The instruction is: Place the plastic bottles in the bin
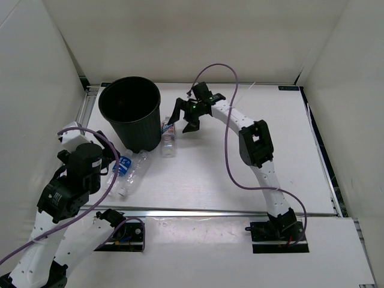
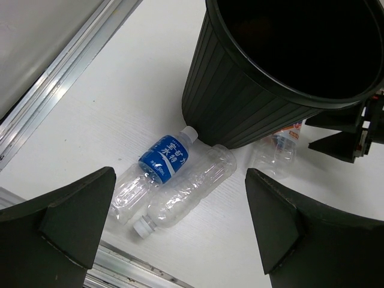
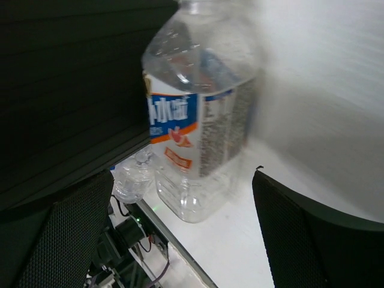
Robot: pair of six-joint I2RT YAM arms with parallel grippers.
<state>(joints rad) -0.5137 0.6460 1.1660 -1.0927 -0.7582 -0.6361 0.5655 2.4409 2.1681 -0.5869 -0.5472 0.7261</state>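
From above, the bin (image 1: 130,114) stands far left on the surface (image 1: 240,180). A white-labelled bottle (image 1: 169,139) is just right of its base, and a blue-labelled bottle (image 1: 123,166) and a clear bottle (image 1: 136,174) lie side by side on its near side. The right tool (image 1: 185,118) is spread.

Left wrist: the left tool (image 2: 180,177) is spread above that pair.

Right wrist: the white-labelled bottle sits between spread fingers, beside the bin.
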